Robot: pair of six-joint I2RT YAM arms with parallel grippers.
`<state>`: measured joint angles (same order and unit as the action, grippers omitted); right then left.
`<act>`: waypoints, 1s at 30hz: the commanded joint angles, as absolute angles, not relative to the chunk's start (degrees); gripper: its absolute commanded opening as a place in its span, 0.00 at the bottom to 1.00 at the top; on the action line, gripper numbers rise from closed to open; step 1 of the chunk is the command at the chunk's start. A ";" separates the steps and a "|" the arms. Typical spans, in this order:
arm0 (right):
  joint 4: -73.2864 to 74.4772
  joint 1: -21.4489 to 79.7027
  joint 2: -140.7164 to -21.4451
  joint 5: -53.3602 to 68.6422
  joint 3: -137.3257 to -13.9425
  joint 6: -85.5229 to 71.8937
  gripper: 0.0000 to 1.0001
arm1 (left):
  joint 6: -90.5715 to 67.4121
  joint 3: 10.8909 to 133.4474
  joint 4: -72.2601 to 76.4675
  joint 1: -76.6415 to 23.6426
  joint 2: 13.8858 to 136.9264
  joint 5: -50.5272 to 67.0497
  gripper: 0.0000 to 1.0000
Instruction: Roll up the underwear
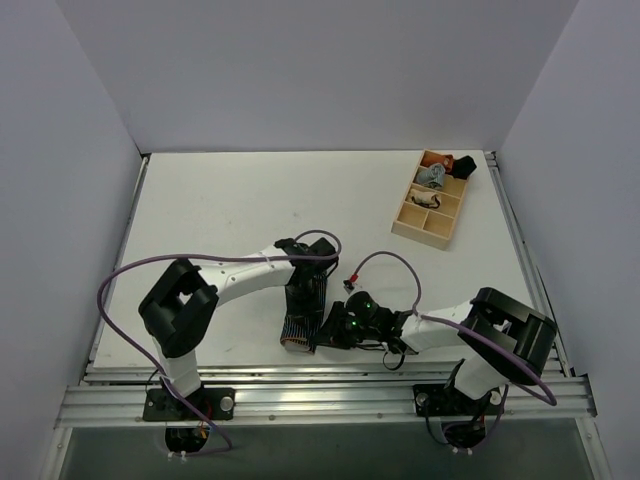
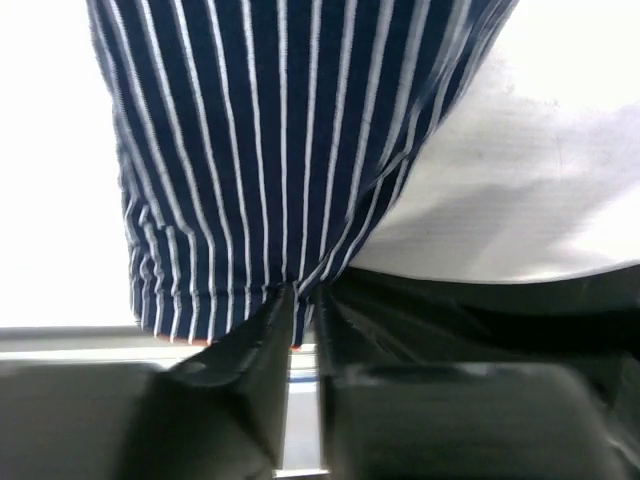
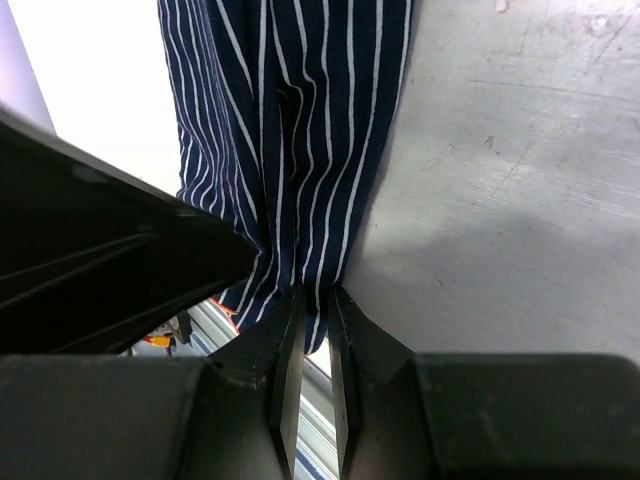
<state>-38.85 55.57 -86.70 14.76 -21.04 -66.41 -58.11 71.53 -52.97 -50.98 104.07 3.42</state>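
The underwear [image 1: 299, 322], navy with light pinstripes and a reddish edge, sits near the table's front edge between both grippers, bunched into a narrow strip. My left gripper [image 1: 301, 297] comes at it from the far side. In the left wrist view its jaws [image 2: 305, 296] are shut on a fold of the striped cloth [image 2: 280, 150]. My right gripper [image 1: 324, 327] comes from the right. In the right wrist view its jaws [image 3: 315, 297] are pinched on the cloth's lower edge [image 3: 300, 130]. The cloth lies on the table in both wrist views.
A wooden divided tray [image 1: 424, 231] stands at the back right, holding small rolled garments: orange [image 1: 438, 160], grey [image 1: 432, 177], black [image 1: 464, 166]. Metal rails [image 1: 320, 385] run along the near edge. White walls enclose the table.
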 commanded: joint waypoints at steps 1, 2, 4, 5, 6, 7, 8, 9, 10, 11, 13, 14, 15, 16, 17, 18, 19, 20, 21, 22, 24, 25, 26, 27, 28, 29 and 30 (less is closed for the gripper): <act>-37.45 56.07 -85.88 11.61 -20.30 -66.88 0.12 | -57.14 77.25 -61.15 -51.50 101.34 -2.01 0.29; -37.35 56.16 -85.43 11.43 -19.87 -66.97 0.12 | -55.91 78.13 -61.87 -51.68 100.99 -3.24 0.34; -37.27 56.25 -84.73 10.99 -19.51 -67.24 0.12 | -55.02 78.14 -62.32 -51.77 99.85 -3.43 0.45; -37.18 56.34 -84.73 10.90 -19.34 -67.32 0.12 | -54.41 77.44 -61.97 -51.85 99.41 -3.08 0.47; -37.26 56.51 -84.73 10.90 -19.34 -67.41 0.12 | -54.23 76.91 -61.35 -51.86 98.53 -1.51 0.49; -37.53 56.60 -84.81 10.81 -19.25 -67.50 0.12 | -54.23 76.30 -59.78 -51.86 98.26 -0.45 0.52; -37.53 56.60 -84.81 10.81 -19.25 -67.59 0.12 | -54.23 75.59 -58.90 -51.94 98.09 0.00 0.52; -37.53 56.78 -84.99 10.81 -19.25 -67.59 0.12 | -54.40 74.28 -58.28 -52.03 98.00 2.00 0.52; -37.53 56.78 -84.99 10.72 -19.34 -67.50 0.12 | -54.75 73.83 -57.66 -52.12 98.17 2.37 0.52; -37.62 56.78 -84.99 10.64 -19.34 -67.67 0.12 | -55.02 73.39 -57.40 -52.29 98.35 2.55 0.52; -37.62 56.95 -84.99 10.55 -19.51 -67.76 0.11 | -55.28 72.69 -56.43 -52.64 99.31 3.25 0.52; -37.70 56.95 -84.99 10.55 -19.51 -67.85 0.12 | -55.20 72.69 -56.16 -52.91 100.19 3.25 0.50; -37.53 57.04 -84.99 10.46 -19.69 -67.85 0.12 | -55.11 72.95 -56.08 -53.00 100.72 3.25 0.49; -37.53 57.13 -85.08 10.46 -19.77 -67.76 0.12 | -55.11 73.12 -55.81 -53.09 101.16 3.34 0.49; -37.62 57.22 -85.08 10.37 -19.78 -67.76 0.12 | -54.93 73.30 -55.64 -53.17 101.68 3.43 0.48; -37.62 57.30 -85.25 10.37 -19.86 -67.85 0.12 | -54.84 73.56 -55.46 -53.35 102.65 3.43 0.48; -37.79 57.30 -85.43 10.28 -19.86 -67.94 0.12 | -54.67 74.00 -55.37 -53.44 103.18 3.34 0.47; -37.88 57.39 -85.43 10.37 -19.86 -67.94 0.11 | -54.67 74.18 -55.37 -53.44 103.88 3.34 0.47; -37.88 57.48 -85.60 10.28 -19.86 -67.94 0.12 | -54.49 74.35 -55.37 -53.52 105.02 3.43 0.45; -37.88 57.48 -85.69 10.28 -19.95 -67.94 0.11 | -54.32 74.53 -55.46 -53.70 105.64 3.51 0.44; -37.88 57.48 -85.61 10.20 -19.69 -67.94 0.12 | -54.23 74.71 -55.55 -53.88 107.22 3.69 0.38; -37.88 57.48 -85.52 10.11 -19.60 -68.03 0.12 | -54.23 74.62 -55.72 -54.05 107.75 3.87 0.36; -37.79 57.48 -85.52 10.11 -19.51 -68.03 0.12 | -54.40 74.53 -55.72 -54.14 108.10 3.95 0.35; -37.79 57.48 -85.43 10.11 -19.51 -67.94 0.12 | -54.67 74.27 -55.72 -54.23 108.71 3.96 0.35; -37.71 57.48 -85.34 10.02 -19.51 -67.85 0.12 | -54.93 74.09 -55.98 -54.32 108.81 3.87 0.31; -37.71 57.57 -85.34 10.02 -19.51 -67.85 0.12 | -55.28 73.83 -55.90 -54.32 108.98 3.87 0.29; -37.71 57.48 -85.34 10.02 -19.51 -67.85 0.12 | -55.37 73.39 -55.72 -54.40 109.16 4.04 0.27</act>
<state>-39.29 57.08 -85.80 12.14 -20.10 -67.94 -54.87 73.01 -56.82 -53.63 108.64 3.29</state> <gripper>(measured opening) 0.117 0.281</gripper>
